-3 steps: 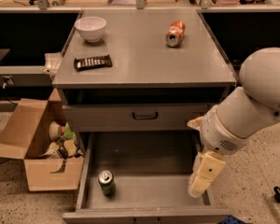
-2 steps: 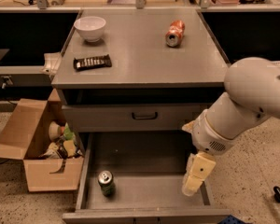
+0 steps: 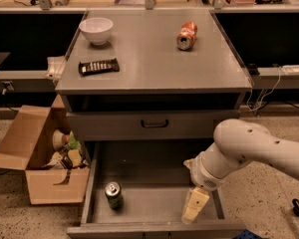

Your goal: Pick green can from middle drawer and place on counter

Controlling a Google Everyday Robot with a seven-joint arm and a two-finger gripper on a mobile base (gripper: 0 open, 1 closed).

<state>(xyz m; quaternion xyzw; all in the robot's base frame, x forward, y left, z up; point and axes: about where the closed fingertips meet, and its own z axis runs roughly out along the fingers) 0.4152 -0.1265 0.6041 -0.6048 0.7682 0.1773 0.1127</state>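
— Whereabouts of the can point(image 3: 113, 194)?

— Stood upright on the drawer point(image 3: 154, 210) floor, toward the drawer's front-left corner, silver top up, just beside the drawer's left wall.

— And the gripper point(image 3: 195, 206)?

— Hung low over the drawer's front-right part, pointing down, well apart from the can. Nothing seen in it. Fully open.

— Step in hand, judging by that?

— Probably the approach: crossing the drawer leftward to reach the can.

— How to do it well?

— Best to travel above the drawer's bare middle, low but off the floor. Needed to be kept spread wide before arriving, then brought down over the can from above, since little room beside the drawer's left wall. Wise to centre on the body below the rim and close gently: light, thin, likely to tip or dent. After that, lift straight up past the drawer's front edge, keeping off the closed front point(image 3: 154, 124) above the drawer's back, and only then head for the counter point(image 3: 149, 59) above the drawer.
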